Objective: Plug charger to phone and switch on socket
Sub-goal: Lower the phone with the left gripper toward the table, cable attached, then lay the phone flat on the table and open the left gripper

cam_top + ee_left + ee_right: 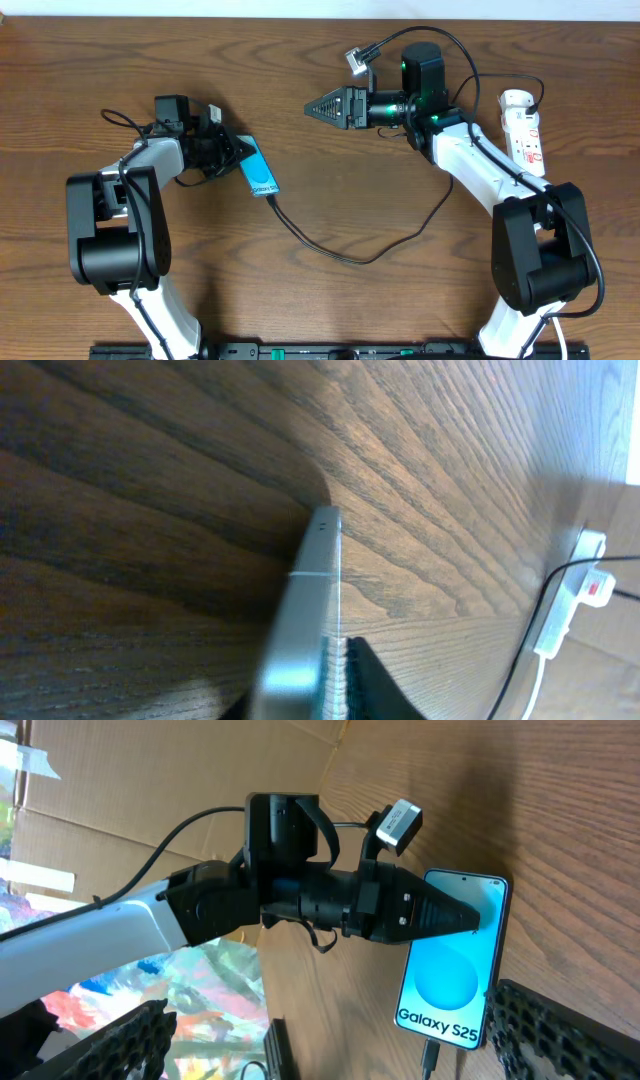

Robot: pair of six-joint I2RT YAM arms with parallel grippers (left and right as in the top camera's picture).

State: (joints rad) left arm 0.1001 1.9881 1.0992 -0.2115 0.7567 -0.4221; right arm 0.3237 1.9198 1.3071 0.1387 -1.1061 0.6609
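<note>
White elongated power-strip socket (524, 130): upper right of the overhead frame, long axis top-to-bottom, nearer the right arm (470, 160). It lies behind the right gripper (318, 106), which points left, jaws wide and empty. Left gripper (232, 150): narrow on the tilted turquoise-screen phone (259, 171), left of centre; grip cannot be told. Thin black charger cable (340, 255) meets the phone's lower end.

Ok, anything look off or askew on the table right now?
Nothing spilled or damaged. The phone is tilted up off the table, its far end pinched in the left claw, the charger cable meeting its near end. The right claw hangs open, apart from it.
</note>
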